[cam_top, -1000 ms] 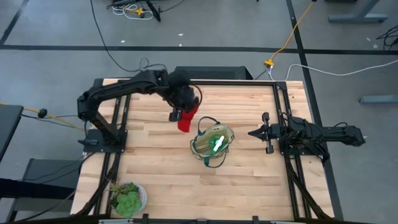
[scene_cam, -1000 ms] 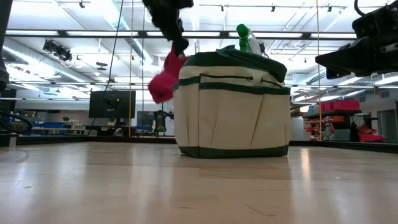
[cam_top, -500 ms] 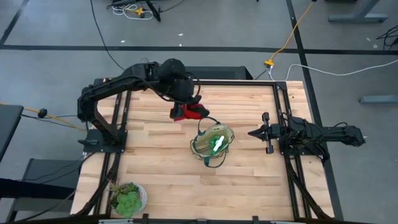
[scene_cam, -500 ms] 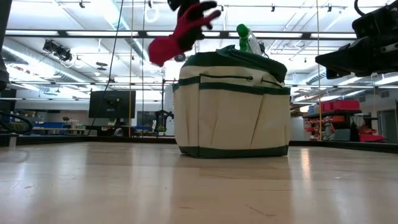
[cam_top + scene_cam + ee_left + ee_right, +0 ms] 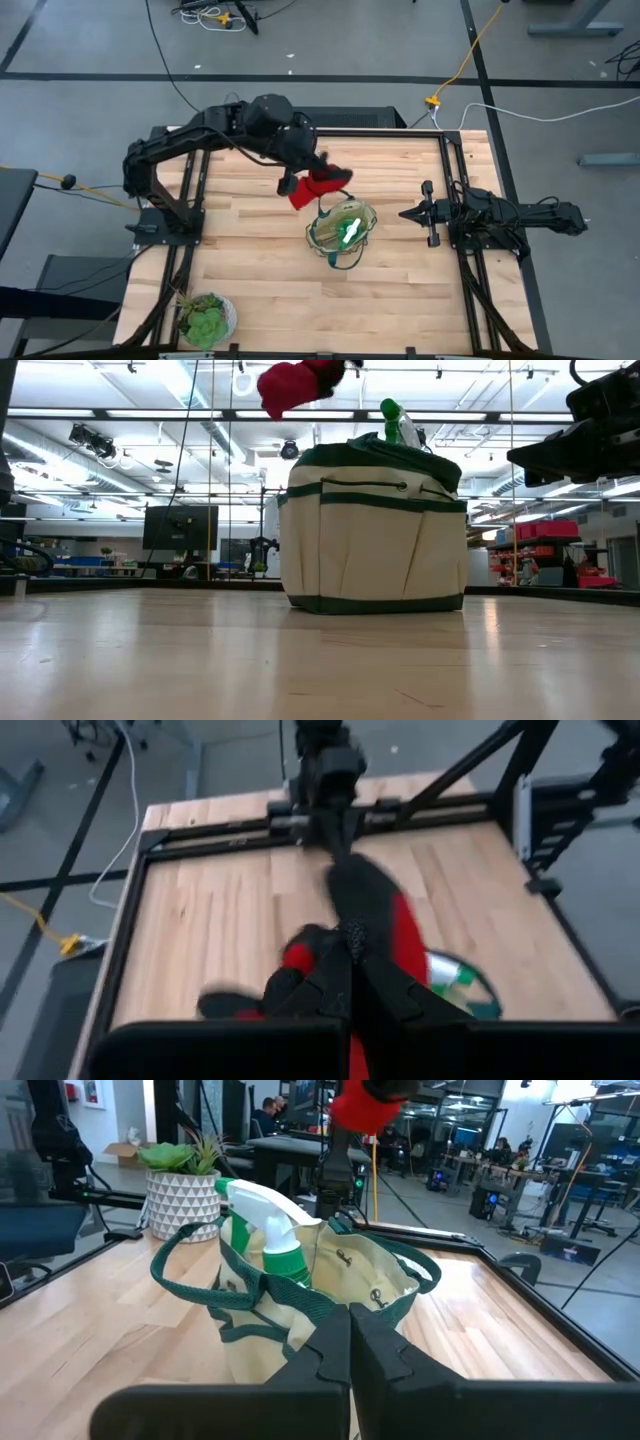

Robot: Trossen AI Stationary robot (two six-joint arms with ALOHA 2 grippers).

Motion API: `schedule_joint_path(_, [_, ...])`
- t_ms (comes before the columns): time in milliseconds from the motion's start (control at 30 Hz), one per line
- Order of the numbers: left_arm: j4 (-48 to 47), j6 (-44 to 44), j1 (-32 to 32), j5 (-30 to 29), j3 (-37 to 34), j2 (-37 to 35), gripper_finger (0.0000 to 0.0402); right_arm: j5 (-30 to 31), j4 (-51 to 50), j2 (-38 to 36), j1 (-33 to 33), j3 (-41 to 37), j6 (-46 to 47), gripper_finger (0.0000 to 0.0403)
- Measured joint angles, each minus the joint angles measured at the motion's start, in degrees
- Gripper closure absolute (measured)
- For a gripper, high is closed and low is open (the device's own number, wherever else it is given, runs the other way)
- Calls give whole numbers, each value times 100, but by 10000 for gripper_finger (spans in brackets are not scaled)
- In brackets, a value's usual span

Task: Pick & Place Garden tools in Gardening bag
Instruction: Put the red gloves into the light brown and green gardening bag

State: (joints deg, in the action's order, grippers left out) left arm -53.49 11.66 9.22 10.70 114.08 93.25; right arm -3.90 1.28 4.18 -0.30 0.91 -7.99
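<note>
Between the left gripper's [image 5: 312,180] clamped jaws hangs the glove bundle [image 5: 318,186], while the right wrist view shows the spray bottle [image 5: 268,1242] inside the gardening bag [image 5: 375,1295].

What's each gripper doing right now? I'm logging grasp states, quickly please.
Left gripper: shut on the red-and-black glove bundle, raised beside the tan fabric gardening bag.
Right gripper: shut, holding nothing, waiting at the table's right.

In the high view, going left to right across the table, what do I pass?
Green leafy plant in a white pot → left gripper shut on the red-and-black glove bundle → tan round gardening bag with green rim → right gripper, shut, waiting.
</note>
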Motion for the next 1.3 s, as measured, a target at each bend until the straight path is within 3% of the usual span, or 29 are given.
schedule_joint_path(833, [1257,-479,-935,6,-7,208,396,0,0,-2,-1,-1,0,401])
schedule_joint_path(1300, [1270,-588,-1072,-38,-9,611,396,2,44,12,-2,0,0,401])
